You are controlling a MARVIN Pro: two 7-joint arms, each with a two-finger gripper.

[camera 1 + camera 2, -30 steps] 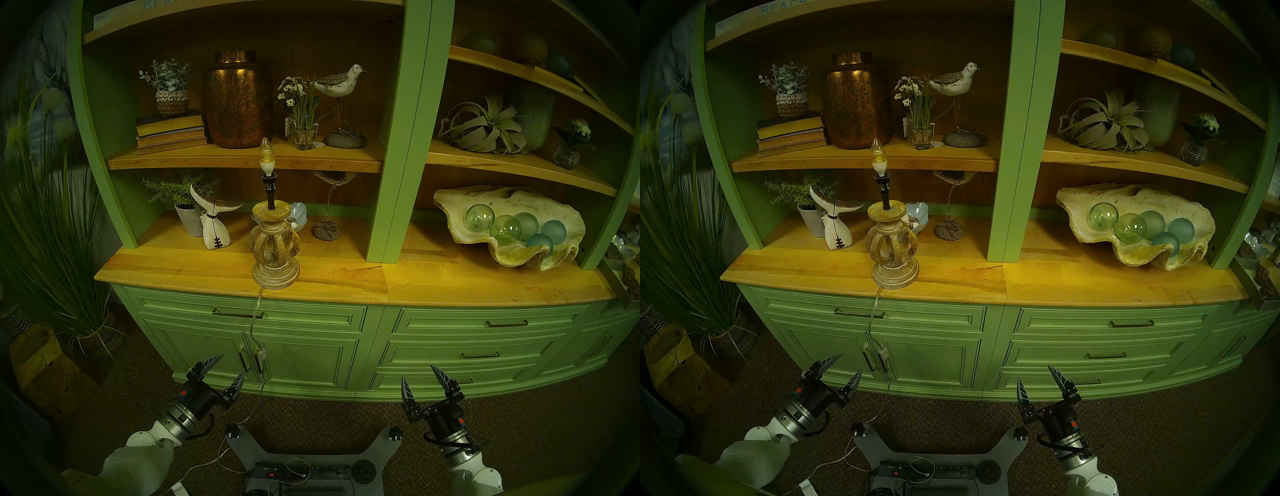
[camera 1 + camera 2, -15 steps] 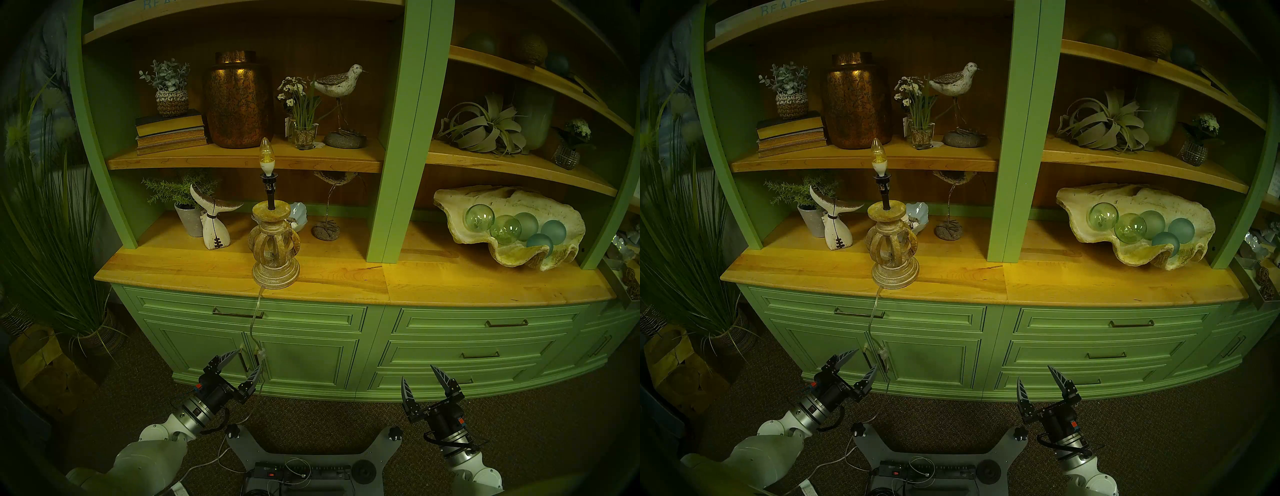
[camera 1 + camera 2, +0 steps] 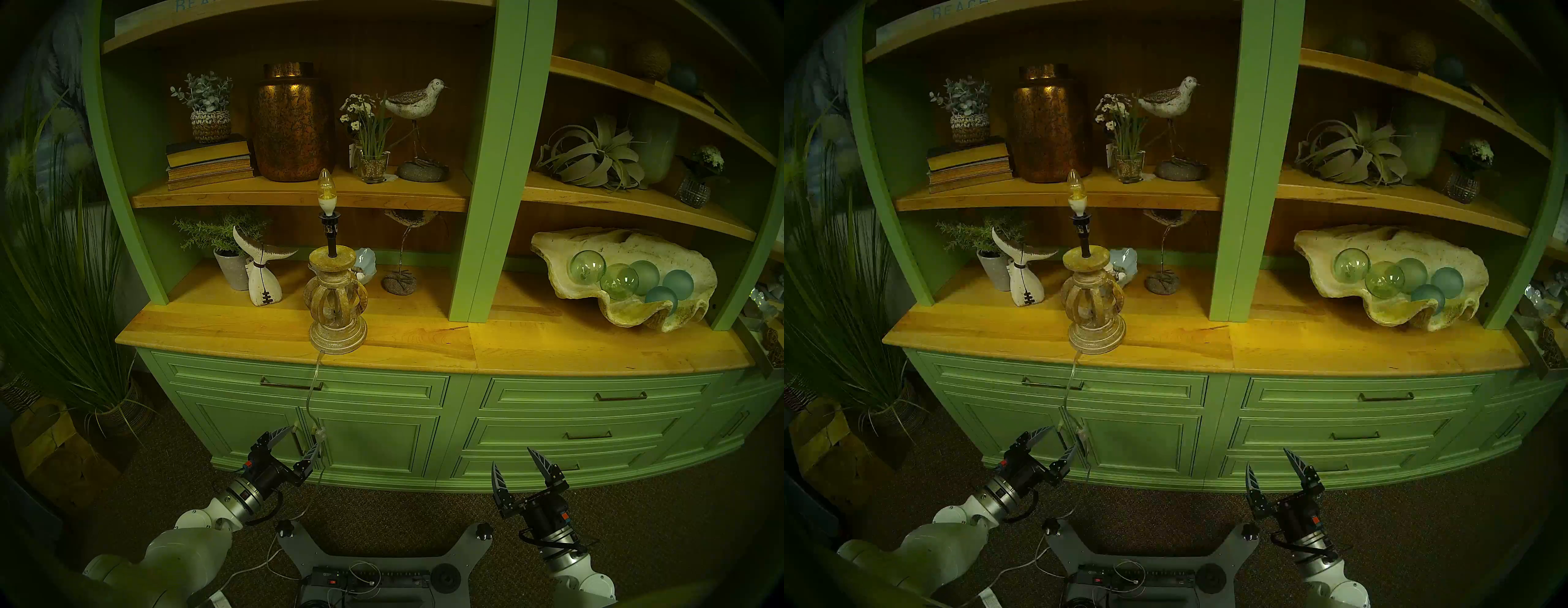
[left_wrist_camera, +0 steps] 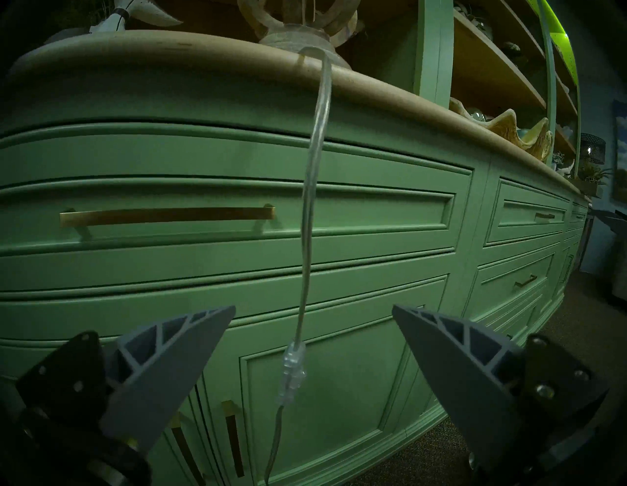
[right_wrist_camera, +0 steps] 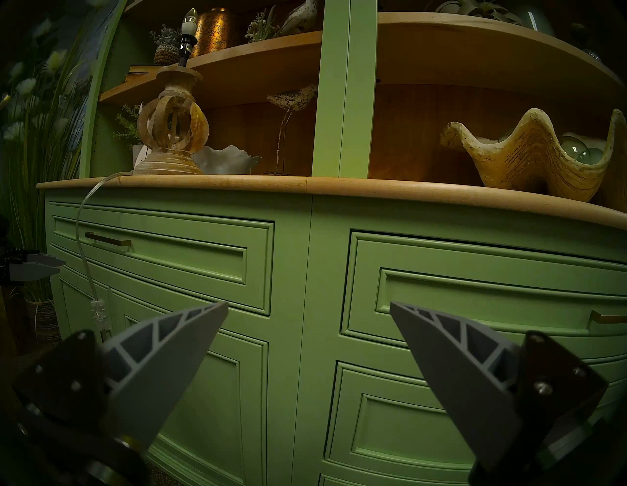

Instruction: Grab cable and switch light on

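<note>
The light stands at the front edge of the wooden counter, a carved beige base with a bare candle bulb that shows no glow. Its clear cable hangs down the cabinet front. On the cable hangs a small clear inline switch. My left gripper is open, with the switch hanging just ahead of its fingers and touching neither. My right gripper is open and empty before the right drawers.
The green cabinet has brass drawer and door handles close behind the cable. A black power strip lies on my base, and an opaque white wire on the floor beside it. A tall grass plant stands at the left.
My left gripper has moved forward and to the right, bringing its open fingers near the hanging switch. The right arm, lamp and cable have not moved.
</note>
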